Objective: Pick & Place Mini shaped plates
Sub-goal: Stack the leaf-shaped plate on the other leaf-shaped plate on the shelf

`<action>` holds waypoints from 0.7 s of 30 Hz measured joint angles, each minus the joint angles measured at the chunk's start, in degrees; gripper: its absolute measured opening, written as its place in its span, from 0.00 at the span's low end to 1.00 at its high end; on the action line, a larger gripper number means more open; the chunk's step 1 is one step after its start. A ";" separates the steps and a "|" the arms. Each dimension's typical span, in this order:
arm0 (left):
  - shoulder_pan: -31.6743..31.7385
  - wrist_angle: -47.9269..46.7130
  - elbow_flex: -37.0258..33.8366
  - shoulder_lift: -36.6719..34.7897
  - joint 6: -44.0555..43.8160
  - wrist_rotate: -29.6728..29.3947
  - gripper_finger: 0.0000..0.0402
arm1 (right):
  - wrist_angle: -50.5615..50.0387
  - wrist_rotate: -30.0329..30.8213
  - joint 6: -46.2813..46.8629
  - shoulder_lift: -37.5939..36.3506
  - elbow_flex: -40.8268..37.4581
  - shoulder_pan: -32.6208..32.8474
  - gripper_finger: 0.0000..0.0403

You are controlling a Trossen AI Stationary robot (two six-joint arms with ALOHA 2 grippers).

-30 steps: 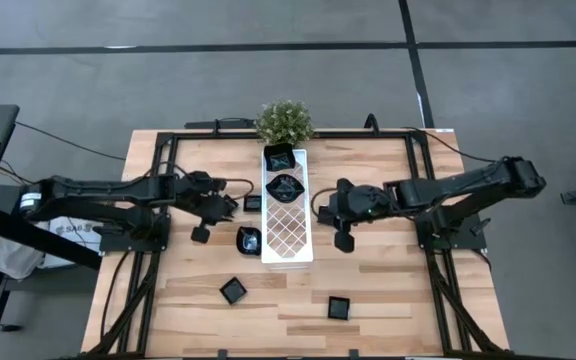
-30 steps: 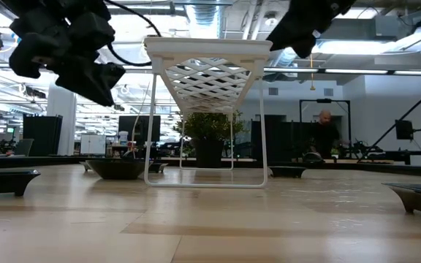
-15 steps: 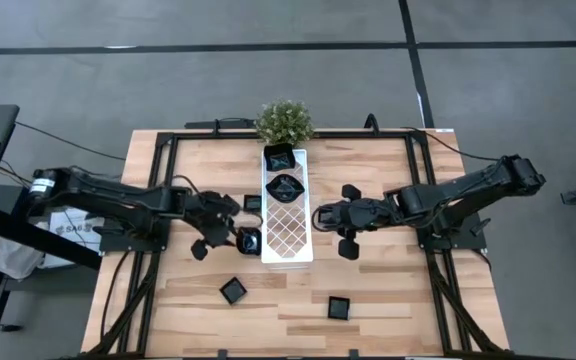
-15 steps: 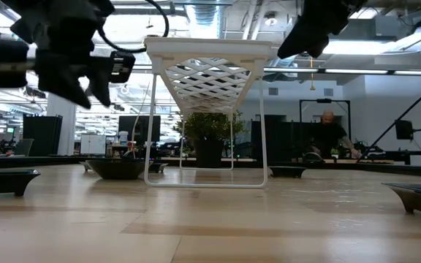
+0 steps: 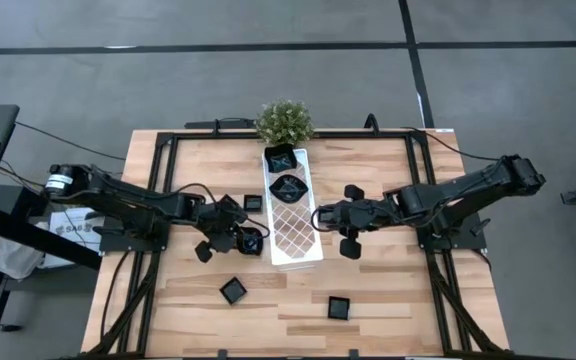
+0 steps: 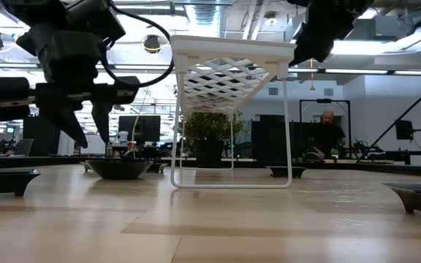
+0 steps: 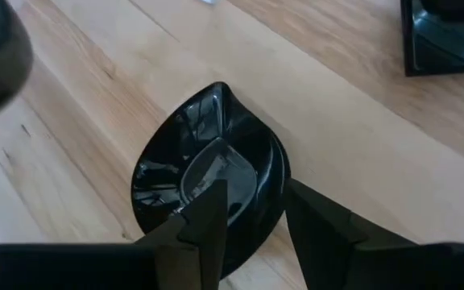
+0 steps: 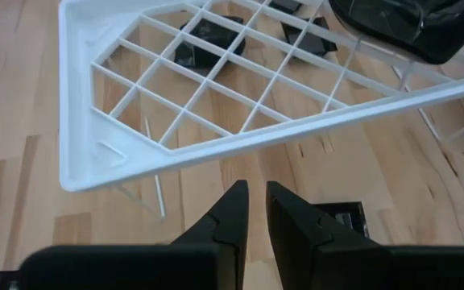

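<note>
Black and glossy, a leaf-shaped dish point(image 7: 208, 181) lay on the pale wooden surface point(image 5: 388, 290) just beside the white lattice tray point(image 5: 293, 215) — the left claw point(image 5: 240, 240) hovered over it with fingers parted, grasping nothing. Two more dishes point(image 5: 286, 172) sat on the tray's far end, near a potted plant point(image 5: 284, 121); other square dishes point(image 5: 233, 290) were scattered on the near boards. On the tray's other side, the right claw point(image 5: 320, 217) was nearly clenched and empty — its tips just beside the tray's rim.
</note>
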 joint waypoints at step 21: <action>-2.38 0.89 -1.41 -0.02 -3.19 -2.83 0.31 | -0.18 -0.02 -0.46 0.00 0.00 0.00 0.10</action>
